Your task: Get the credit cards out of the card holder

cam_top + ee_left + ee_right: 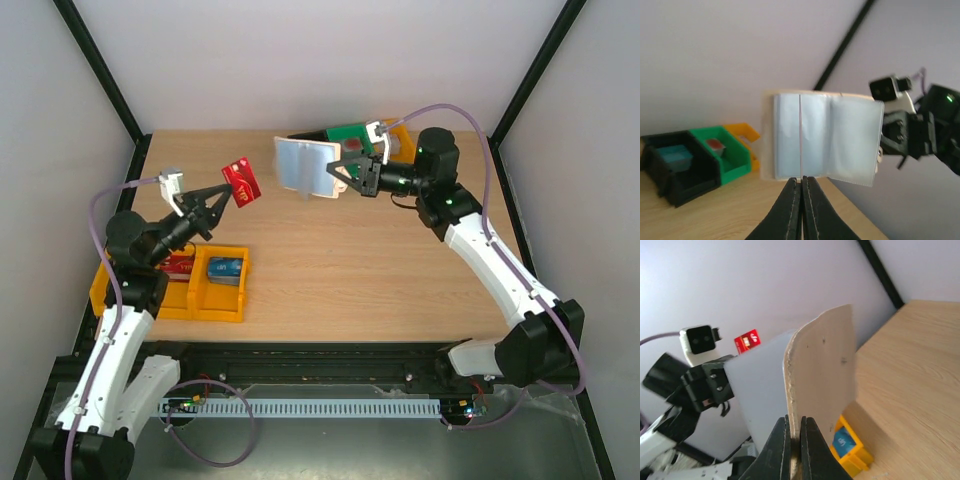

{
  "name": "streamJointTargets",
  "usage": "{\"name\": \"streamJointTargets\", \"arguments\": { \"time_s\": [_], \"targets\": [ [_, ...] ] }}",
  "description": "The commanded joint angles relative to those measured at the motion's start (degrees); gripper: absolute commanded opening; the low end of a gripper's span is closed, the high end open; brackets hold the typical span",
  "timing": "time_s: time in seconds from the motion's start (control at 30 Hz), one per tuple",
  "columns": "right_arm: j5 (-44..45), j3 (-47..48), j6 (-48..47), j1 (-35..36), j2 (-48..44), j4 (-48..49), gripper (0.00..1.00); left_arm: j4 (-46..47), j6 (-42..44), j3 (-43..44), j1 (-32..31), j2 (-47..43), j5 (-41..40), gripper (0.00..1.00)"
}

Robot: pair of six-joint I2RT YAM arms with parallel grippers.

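In the upper middle of the top view, the right gripper (336, 172) is clamped on the open card holder (303, 166). To its left, the left gripper (226, 193) pinches 1 red card (240, 181) above the table (330, 270).

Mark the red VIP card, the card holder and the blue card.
red VIP card (240, 182): top view, centre of its face.
card holder (826, 136): left wrist view, its open inside.
blue card (225, 268): top view, its middle.

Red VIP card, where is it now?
In the top view the red VIP card is up in the air on the left, pinched in the left jaws, just left of the open card holder.
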Motion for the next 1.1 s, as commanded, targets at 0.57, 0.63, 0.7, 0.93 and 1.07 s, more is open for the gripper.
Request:
{"name": "streamJointTargets", "arguments": {
  "time_s": [0.57,0.63,0.7,0.93,1.07],
  "targets": [
    [7.74,-0.22,-3.52,-0.68,-1.35,-10.24,0.02,-50.34,-16.92,1.11,28.04,1.73,-30.75,0.02],
    [8.05,0.07,-4.39,-0.68,-1.30,-10.72,0.02,-50.87,-16.73,0.07,28.44,2.24,-30.62,0.02],
    [7.83,0.12,-4.76,-0.68,-0.90,-10.91,0.02,-49.90,-17.37,-2.09,28.89,2.94,-28.41,0.02],
    [6.70,0.08,-5.84,-0.68,0.69,-10.64,0.02,-48.56,-18.67,-6.24,30.05,5.20,-26.24,0.02],
    [5.19,1.01,-6.27,-0.68,2.99,-10.47,0.02,-48.21,-18.84,-7.19,31.15,6.38,-25.66,0.02]
  ]
}}
